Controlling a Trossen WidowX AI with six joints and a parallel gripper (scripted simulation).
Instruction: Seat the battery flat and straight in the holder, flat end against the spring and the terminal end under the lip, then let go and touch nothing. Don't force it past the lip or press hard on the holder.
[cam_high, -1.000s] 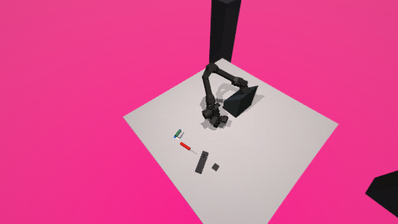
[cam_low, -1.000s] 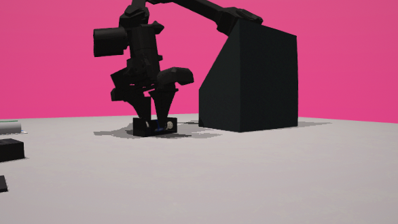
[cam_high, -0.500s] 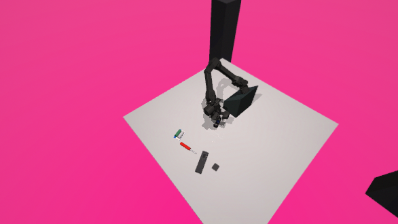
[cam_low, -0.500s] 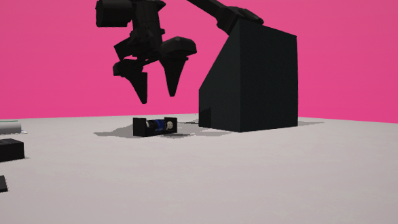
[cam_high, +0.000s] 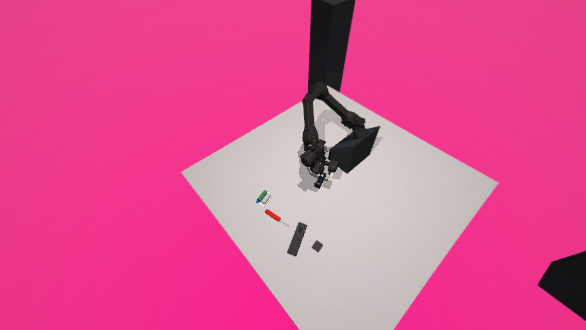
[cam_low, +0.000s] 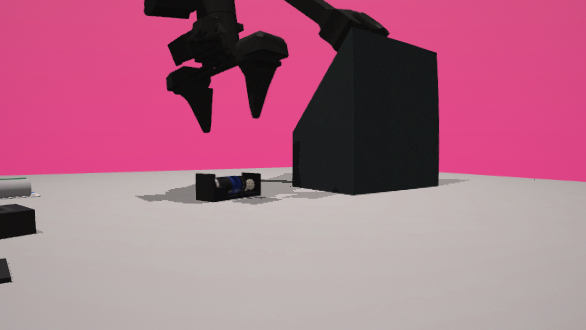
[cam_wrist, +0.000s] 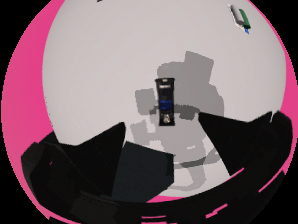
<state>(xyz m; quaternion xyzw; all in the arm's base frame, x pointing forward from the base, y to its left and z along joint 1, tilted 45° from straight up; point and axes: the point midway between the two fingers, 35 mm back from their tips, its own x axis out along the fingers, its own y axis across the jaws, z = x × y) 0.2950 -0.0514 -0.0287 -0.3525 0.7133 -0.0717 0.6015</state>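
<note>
Exterior view: end effector (cam_high: 325, 172) (cam_low: 231, 125) (cam_wrist: 162, 120) wide open, nothing btwn fingers, hangs above & apart from the holder (cam_high: 317, 185) (cam_low: 205, 193) (cam_wrist: 158, 82). Batt. (cam_high: 321, 179) (cam_low: 233, 184) (cam_wrist: 166, 104) lies lengthwise in holder on counter (cam_high: 400, 200) (cam_low: 320, 260) (cam_wrist: 100, 65), btwn its end walls; spring contact & lip fit too small to tell.

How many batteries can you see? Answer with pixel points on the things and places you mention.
1. The battery (cam_low: 234, 185) (cam_wrist: 166, 104) lies in the black holder (cam_low: 205, 188) (cam_wrist: 165, 81), below the gripper (cam_low: 231, 125) (cam_wrist: 162, 120). Others could be hidden.
</note>
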